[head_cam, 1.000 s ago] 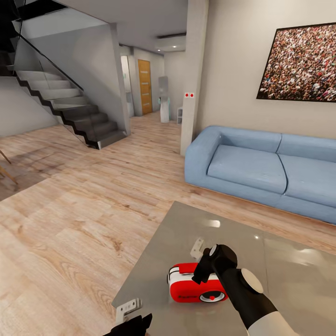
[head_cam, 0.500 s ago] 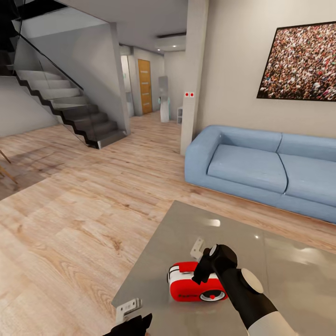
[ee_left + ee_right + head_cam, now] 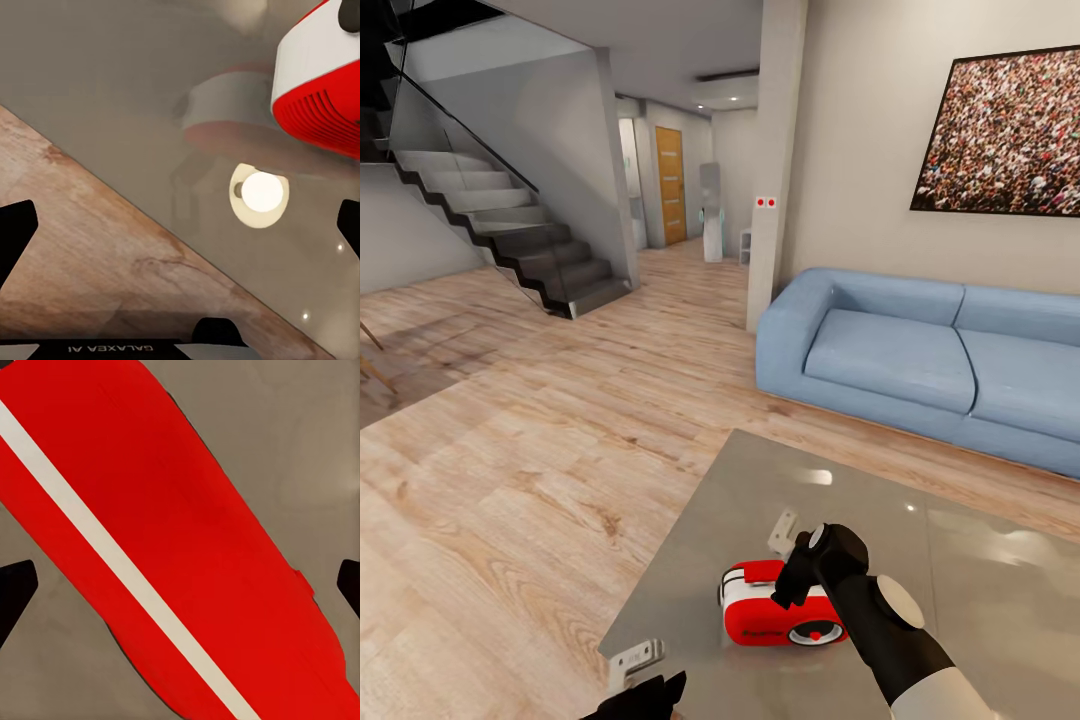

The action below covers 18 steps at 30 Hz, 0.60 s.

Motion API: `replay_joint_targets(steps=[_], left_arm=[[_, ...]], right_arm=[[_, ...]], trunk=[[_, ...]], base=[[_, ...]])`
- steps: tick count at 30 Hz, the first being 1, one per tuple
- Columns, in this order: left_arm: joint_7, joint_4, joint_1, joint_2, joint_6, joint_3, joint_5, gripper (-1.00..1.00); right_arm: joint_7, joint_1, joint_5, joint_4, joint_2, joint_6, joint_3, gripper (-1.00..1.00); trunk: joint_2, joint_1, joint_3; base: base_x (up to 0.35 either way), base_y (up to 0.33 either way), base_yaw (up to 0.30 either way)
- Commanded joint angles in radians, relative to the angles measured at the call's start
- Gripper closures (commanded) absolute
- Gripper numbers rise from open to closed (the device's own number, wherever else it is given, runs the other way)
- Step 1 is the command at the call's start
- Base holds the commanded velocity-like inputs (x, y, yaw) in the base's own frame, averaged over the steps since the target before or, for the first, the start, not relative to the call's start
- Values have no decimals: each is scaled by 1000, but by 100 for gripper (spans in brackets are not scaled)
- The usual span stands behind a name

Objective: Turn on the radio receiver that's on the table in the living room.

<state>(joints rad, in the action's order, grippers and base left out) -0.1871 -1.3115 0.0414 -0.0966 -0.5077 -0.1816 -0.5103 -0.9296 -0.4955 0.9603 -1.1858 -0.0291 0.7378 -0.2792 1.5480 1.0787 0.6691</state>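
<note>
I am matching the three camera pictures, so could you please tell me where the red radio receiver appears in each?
Head view: radio receiver low and right of centre, on the table, under the right gripper.
Left wrist view: radio receiver, upper right corner.
Right wrist view: radio receiver, a red band with a white stripe, crossing diagonally.
Shared landmark: the glossy grey-beige table.

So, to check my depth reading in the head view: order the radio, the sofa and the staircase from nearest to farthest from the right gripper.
1. The radio receiver, directly under the right gripper, on the table.
2. The sofa, beyond the table.
3. The staircase, far across the floor to the left.
</note>
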Motion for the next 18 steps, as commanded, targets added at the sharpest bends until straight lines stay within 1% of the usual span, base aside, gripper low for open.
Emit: replay_joint_targets(steps=[1,6,10,14,18], left_arm=[[0,0,0,1,0,-3,0,-100],[-1,-4,0,4,0,-20,0,-100],[-2,-36,6,9,0,-24,1,-100],[-16,-101,44,13,1,-25,4,-100],[-30,-126,57,14,0,-25,4,-100]], right_arm=[[0,0,0,0,0,0,0,-100],[0,0,0,0,0,0,0,-100],[0,0,0,0,0,0,0,-100],[0,0,0,0,0,0,0,-100],[0,0,0,0,0,0,0,-100]], trunk=[[0,0,0],[0,0,0],[0,0,0],[0,0,0],[0,0,0]], base=[[0,0,0],[0,0,0],[0,0,0],[0,0,0],[0,0,0]])
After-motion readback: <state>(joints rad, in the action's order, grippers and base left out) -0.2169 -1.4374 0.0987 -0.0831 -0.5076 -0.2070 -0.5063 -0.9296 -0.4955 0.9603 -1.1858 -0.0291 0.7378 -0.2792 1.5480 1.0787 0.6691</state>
